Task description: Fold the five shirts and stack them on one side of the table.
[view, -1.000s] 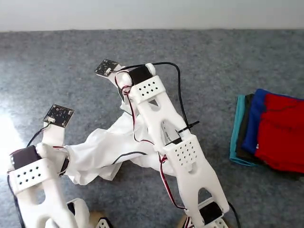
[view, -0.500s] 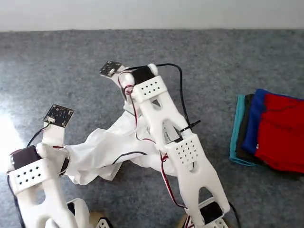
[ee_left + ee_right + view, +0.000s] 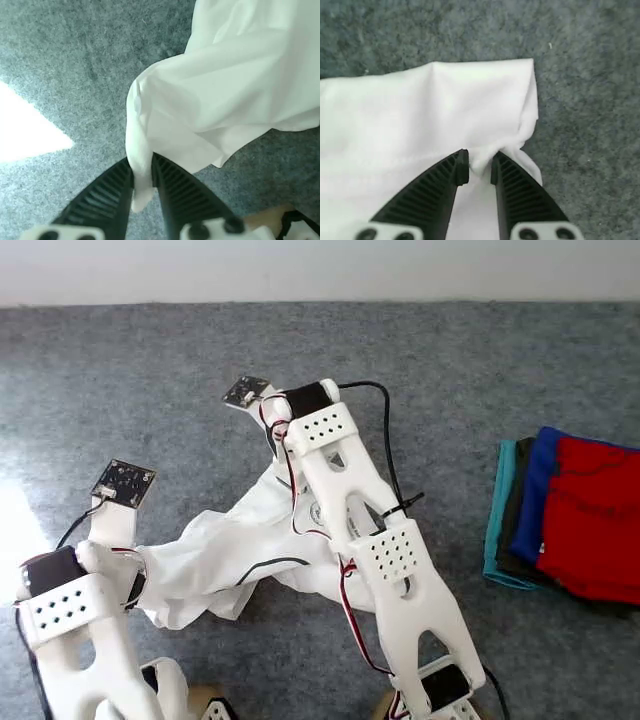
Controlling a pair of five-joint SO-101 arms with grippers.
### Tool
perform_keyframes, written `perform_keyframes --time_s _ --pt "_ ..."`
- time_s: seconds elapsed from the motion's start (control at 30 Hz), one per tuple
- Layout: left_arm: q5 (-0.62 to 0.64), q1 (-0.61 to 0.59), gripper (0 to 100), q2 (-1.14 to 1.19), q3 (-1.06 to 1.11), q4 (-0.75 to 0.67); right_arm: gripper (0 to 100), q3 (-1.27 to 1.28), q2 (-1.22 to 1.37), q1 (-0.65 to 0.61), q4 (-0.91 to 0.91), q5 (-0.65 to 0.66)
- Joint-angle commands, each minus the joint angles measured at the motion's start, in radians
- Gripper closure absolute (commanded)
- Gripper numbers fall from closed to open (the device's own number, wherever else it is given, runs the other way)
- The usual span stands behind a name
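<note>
A crumpled white shirt (image 3: pixel 225 555) lies stretched between the two arms on the grey table. My left gripper (image 3: pixel 143 172) is shut on a fold of the white shirt (image 3: pixel 220 95) at its near left end. At the shirt's far end my right gripper (image 3: pixel 479 167) is closing on a pinch of the white shirt (image 3: pixel 445 105) beside its corner. A stack of folded shirts (image 3: pixel 570 515) in teal, dark, blue and red rests at the table's right side.
The grey carpet-like table top (image 3: pixel 120 370) stretches bare behind and to the left of the arms. A bright patch of light (image 3: pixel 25 130) falls on the left edge. The right arm (image 3: pixel 370 550) crosses over the shirt's middle.
The right arm has come down a little to the shirt's far end. The left arm has kept still.
</note>
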Motion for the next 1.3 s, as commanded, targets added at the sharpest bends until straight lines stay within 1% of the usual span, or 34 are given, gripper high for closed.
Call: perform_keyframes --time_s 0.0,0.03,0.43,0.6,0.8,0.87,0.93,1.07,1.17,1.27 --pt "0.002 0.0 99 -0.014 -0.004 -0.006 97.5 -0.048 -0.033 -0.004 0.041 0.011" --pt "0.002 0.0 99 -0.014 -0.004 -0.006 98.8 -0.048 -0.042 -0.005 0.041 0.011" --pt "0.002 0.0 99 -0.015 -0.004 -0.006 98.7 -0.048 -0.259 0.018 0.041 0.041" --pt "0.008 -0.005 99 -0.017 -0.062 -0.006 98.7 -0.048 -0.398 0.051 0.041 0.037" --pt "0.184 0.0 99 -0.017 -0.305 -0.018 98.7 -0.048 -0.568 0.099 0.041 0.037" --pt "0.241 0.0 99 -0.017 -0.39 -0.061 98.7 -0.048 -0.618 0.122 0.039 0.037" --pt "0.302 0.0 99 -0.017 -0.463 -0.137 98.7 -0.048 -0.662 0.147 0.024 0.035" --pt "0.393 0.002 99 -0.008 -0.565 -0.338 98.7 -0.048 -0.743 0.2 -0.07 0.038" --pt "0.405 0.031 99 -0.008 -0.605 -0.509 98.7 -0.048 -0.803 0.228 -0.166 0.04" --pt "0.391 0.089 99 -0.008 -0.67 -0.609 98.7 -0.048 -0.872 0.249 -0.251 0.069"
